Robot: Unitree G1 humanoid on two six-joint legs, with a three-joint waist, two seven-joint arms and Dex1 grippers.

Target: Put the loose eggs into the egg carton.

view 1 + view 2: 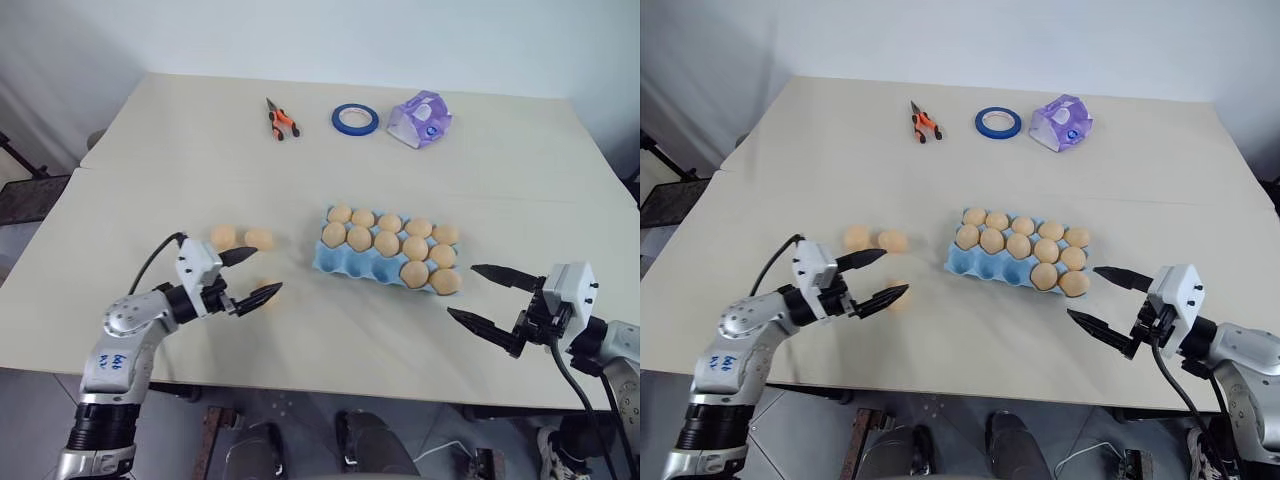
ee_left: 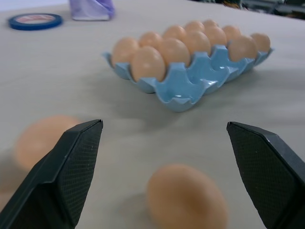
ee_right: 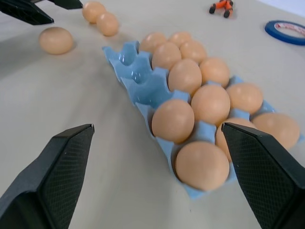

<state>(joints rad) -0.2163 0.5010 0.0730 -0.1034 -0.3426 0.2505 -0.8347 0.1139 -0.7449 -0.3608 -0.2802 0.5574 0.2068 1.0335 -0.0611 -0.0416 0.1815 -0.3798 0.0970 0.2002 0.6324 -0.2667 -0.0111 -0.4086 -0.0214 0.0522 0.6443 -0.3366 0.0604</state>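
Three loose eggs lie on the table left of the egg carton (image 1: 338, 263): two side by side (image 1: 223, 237) (image 1: 258, 239), and a third egg (image 2: 186, 198) nearer the front edge. My left gripper (image 1: 264, 271) is open, level with the table, its front finger over that third egg without touching it. The light blue carton holds several eggs (image 1: 387, 243); its front-left cups (image 3: 138, 71) are bare. My right gripper (image 1: 462, 291) hovers open just right of the carton's near corner, with nothing between its fingers.
At the far side of the table lie orange-handled pliers (image 1: 281, 121), a blue tape ring (image 1: 355, 119) and a purple-and-white packet (image 1: 420, 119). A seam (image 1: 150, 172) crosses the tabletop behind the eggs. The table's front edge runs just below both grippers.
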